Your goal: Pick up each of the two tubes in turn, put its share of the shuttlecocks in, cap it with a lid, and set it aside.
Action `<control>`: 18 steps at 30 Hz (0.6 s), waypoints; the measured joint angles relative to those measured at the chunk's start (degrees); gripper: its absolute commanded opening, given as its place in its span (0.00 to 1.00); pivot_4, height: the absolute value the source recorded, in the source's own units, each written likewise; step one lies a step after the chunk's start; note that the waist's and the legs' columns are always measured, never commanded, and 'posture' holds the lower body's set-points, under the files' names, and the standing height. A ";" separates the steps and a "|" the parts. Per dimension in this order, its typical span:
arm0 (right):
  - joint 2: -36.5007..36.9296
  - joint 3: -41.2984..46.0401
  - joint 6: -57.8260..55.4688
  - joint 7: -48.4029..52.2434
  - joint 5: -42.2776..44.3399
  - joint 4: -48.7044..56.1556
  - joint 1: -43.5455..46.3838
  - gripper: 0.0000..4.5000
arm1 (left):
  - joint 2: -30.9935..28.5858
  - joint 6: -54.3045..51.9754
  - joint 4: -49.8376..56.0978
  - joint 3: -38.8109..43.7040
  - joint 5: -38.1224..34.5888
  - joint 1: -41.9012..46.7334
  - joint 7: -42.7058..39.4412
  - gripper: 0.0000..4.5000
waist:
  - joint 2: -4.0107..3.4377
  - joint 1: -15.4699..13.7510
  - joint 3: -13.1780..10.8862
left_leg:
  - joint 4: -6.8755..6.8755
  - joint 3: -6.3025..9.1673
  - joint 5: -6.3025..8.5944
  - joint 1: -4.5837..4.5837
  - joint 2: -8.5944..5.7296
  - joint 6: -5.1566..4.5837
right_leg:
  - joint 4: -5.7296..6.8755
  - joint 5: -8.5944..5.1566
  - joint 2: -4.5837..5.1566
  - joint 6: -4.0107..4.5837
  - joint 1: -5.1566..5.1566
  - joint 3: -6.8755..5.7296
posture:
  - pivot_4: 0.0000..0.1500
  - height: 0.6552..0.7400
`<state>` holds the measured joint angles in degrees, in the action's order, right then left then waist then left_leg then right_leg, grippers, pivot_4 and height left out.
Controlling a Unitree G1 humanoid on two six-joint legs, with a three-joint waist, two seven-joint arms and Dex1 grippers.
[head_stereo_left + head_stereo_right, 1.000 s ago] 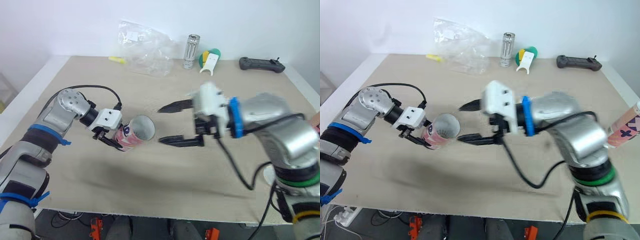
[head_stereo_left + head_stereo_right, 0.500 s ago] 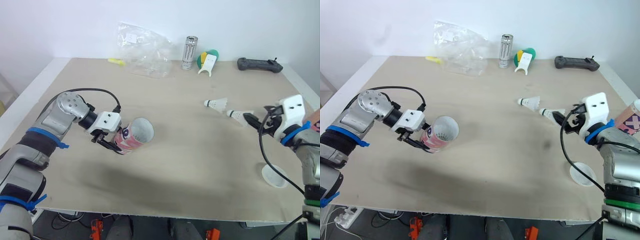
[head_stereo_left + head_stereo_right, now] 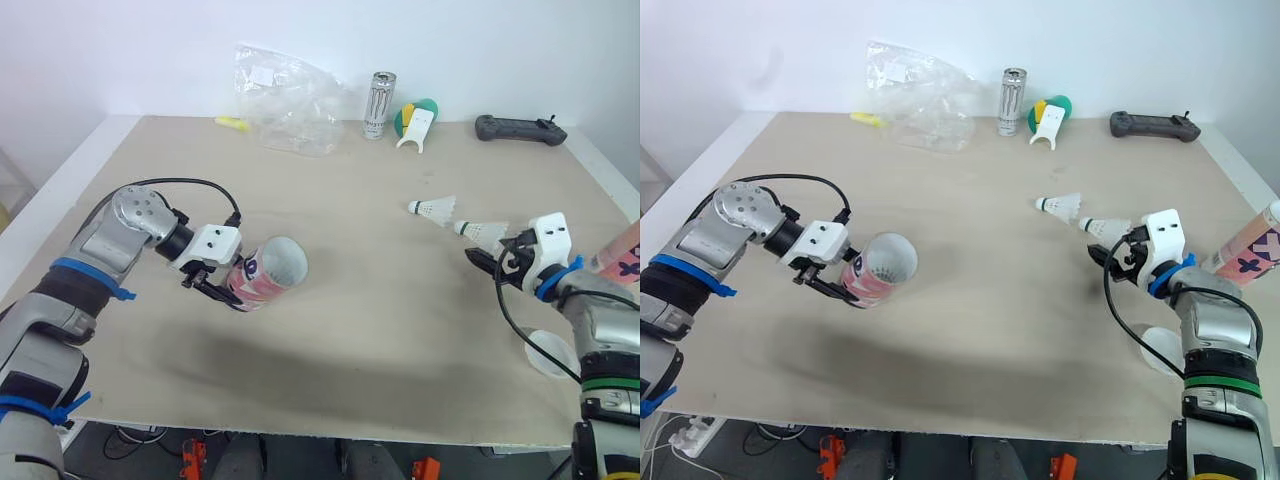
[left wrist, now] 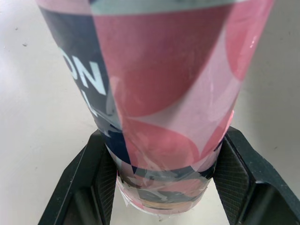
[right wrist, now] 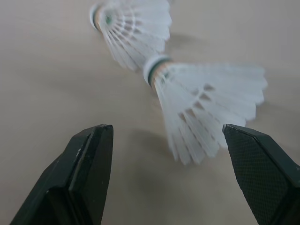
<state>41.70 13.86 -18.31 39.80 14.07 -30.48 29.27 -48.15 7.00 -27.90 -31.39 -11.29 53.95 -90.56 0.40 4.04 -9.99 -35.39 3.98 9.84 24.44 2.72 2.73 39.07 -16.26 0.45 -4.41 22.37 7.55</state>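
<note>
Open tabletop [image 3: 370,260] lies between tube [image 3: 258,280] and shuttlecocks [image 3: 432,207].

On the table [image 3: 380,310], the tube [image 3: 268,272] is on the left and a shuttlecock [image 3: 432,207] on the right, another shuttlecock [image 3: 482,230] just beside it. A bag [image 3: 290,98] and a can [image 3: 379,104] sit at the back, a lid [image 3: 545,355] front right.

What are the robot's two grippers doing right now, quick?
Left gripper: closed, holding the pink tube.
Right gripper: open, empty, pointing at a shuttlecock.
</note>
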 measured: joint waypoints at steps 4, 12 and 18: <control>-0.60 -0.24 1.76 0.03 -0.20 -3.28 2.41 0.89 | -0.20 -0.40 0.45 0.02 0.14 -0.07 0.00 0.56 | 0.00 0.23 0.00 | 0.00 0.00 0.00 -0.02 0.00 0.00 | 0.00 0.00 0.00 0.00 -0.02 0.00 | 1.00 1.00; -2.68 -1.24 3.94 0.42 -0.87 -7.42 4.51 0.14 | -0.23 -0.86 1.14 0.15 0.19 -0.22 0.00 0.56 | -0.01 0.21 0.00 | 0.00 0.00 0.01 -0.01 -0.01 -0.01 | -0.01 0.01 0.01 0.05 -0.03 0.00 | 1.00 1.00; -2.17 -0.95 4.59 0.31 -0.90 -6.39 2.96 0.01 | -0.27 -1.25 1.61 0.39 0.18 -0.53 0.01 0.56 | -0.01 0.19 0.00 | 0.00 0.01 0.02 -0.01 -0.01 -0.02 | -0.01 0.02 0.01 0.08 -0.04 -0.01 | 1.00 1.00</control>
<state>39.53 12.91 -13.72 40.10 13.17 -36.87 32.23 -48.42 5.75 -26.29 -31.00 -11.11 53.42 -90.55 0.39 4.23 -9.99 -35.39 3.98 9.85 24.43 2.70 2.71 39.06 -16.24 0.46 -4.33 22.33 7.54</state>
